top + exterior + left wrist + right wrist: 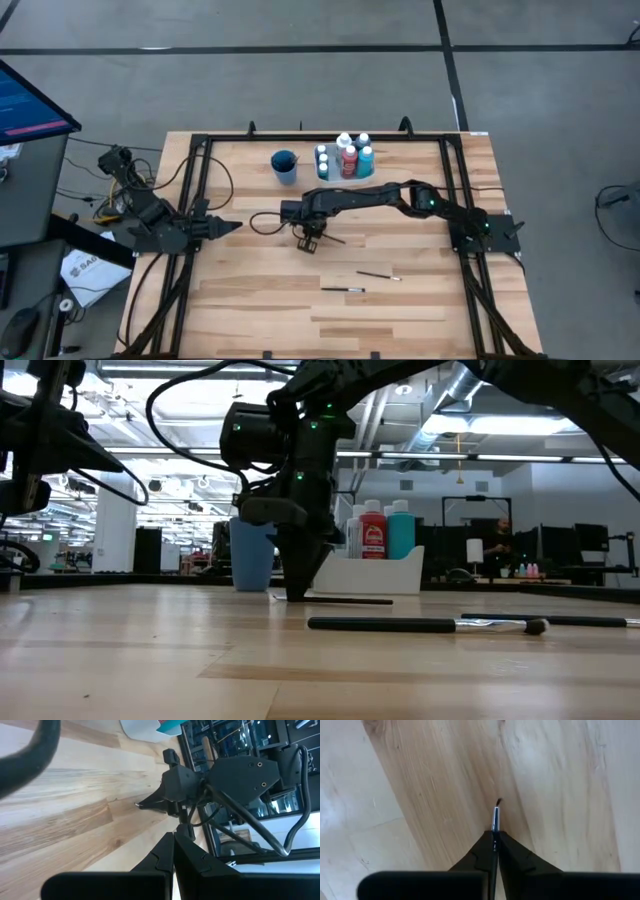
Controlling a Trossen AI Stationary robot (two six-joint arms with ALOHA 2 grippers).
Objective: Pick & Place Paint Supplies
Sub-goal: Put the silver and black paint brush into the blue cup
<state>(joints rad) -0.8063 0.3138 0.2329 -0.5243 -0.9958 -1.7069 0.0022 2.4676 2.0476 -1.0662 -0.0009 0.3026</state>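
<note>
My right gripper (309, 243) points straight down at the table's middle, shut on a thin dark-handled paintbrush (350, 600) that lies on the wood. Two more paintbrushes (378, 274) (342, 289) lie nearer the front edge. Several white-capped paint bottles (347, 155) stand in the white tray (372, 574) at the back, with the blue cup (284, 165) to its left. My left gripper (228, 226) waits shut near the table's left edge, touching nothing. My right gripper pinches the paintbrush between its two fingertips (482, 847), close to the silver ferrule (495, 818) at the bristle end. The fingers come from above and lie across the brush. The handle (360, 600) lies level on the table, running toward the table's right.
The black frame rails (190, 200) run along the table's left and right sides. A cable (262, 222) loops on the wood left of my right gripper. Bare wood lies at the front of the table, beyond the loose brushes.
</note>
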